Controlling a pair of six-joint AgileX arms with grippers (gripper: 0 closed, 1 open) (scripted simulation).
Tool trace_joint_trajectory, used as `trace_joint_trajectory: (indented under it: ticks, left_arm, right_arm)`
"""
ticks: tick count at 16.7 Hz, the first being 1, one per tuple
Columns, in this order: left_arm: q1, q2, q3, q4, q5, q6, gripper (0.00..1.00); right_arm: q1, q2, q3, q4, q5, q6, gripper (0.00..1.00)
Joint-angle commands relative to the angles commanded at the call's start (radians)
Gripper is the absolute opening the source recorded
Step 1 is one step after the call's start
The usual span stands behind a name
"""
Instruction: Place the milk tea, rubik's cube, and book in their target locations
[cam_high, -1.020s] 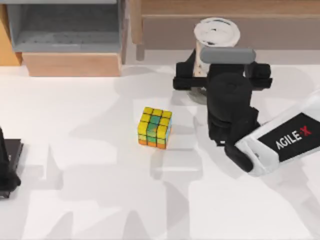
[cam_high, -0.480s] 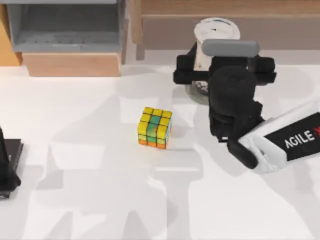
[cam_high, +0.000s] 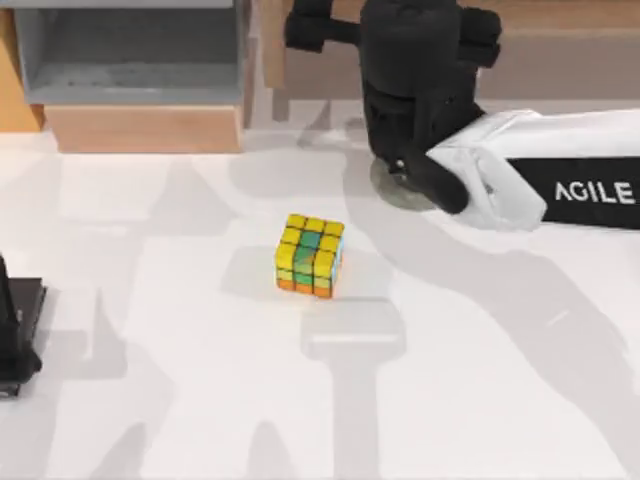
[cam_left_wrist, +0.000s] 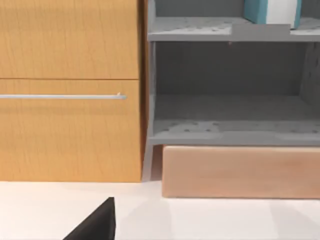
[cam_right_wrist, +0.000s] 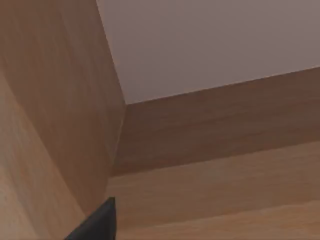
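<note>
Looking down from above, we found the rubik's cube (cam_high: 310, 256) standing alone near the middle of the white table (cam_high: 200, 400), well apart from both arms. Our right gripper (cam_high: 400, 35) was at the table's far edge against the wooden cabinet (cam_high: 560, 40), above a round clear base (cam_high: 395, 188) (the milk tea's foot, as far as we could tell), and we could not tell how its fingers stood. Our left arm (cam_high: 12, 335) sat parked at the table's left edge, while its wrist view showed the book (cam_left_wrist: 272, 11) upright on the grey shelf (cam_left_wrist: 220, 30).
</note>
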Motion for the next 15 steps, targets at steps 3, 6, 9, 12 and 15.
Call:
trace_joint_trajectory:
  ticks: [3, 6, 9, 12, 15]
  left_arm:
    - [0.0, 0.0, 0.0, 0.0, 0.0, 0.0, 1.0]
    - [0.0, 0.0, 0.0, 0.0, 0.0, 0.0, 1.0]
    - [0.0, 0.0, 0.0, 0.0, 0.0, 0.0, 1.0]
    - [0.0, 0.0, 0.0, 0.0, 0.0, 0.0, 1.0]
    - [0.0, 0.0, 0.0, 0.0, 0.0, 0.0, 1.0]
  right_arm:
    - [0.025, 0.051, 0.243, -0.318, -0.069, 0.145, 1.0]
    - [0.045, 0.133, 0.501, -0.676, -0.151, 0.293, 1.0]
    - [0.058, 0.238, 0.759, -1.048, -0.236, 0.427, 1.0]
    - [0.068, 0.361, 1.007, -1.407, -0.324, 0.536, 1.0]
    - [0.078, 0.486, 1.229, -1.734, -0.41, 0.619, 1.0]
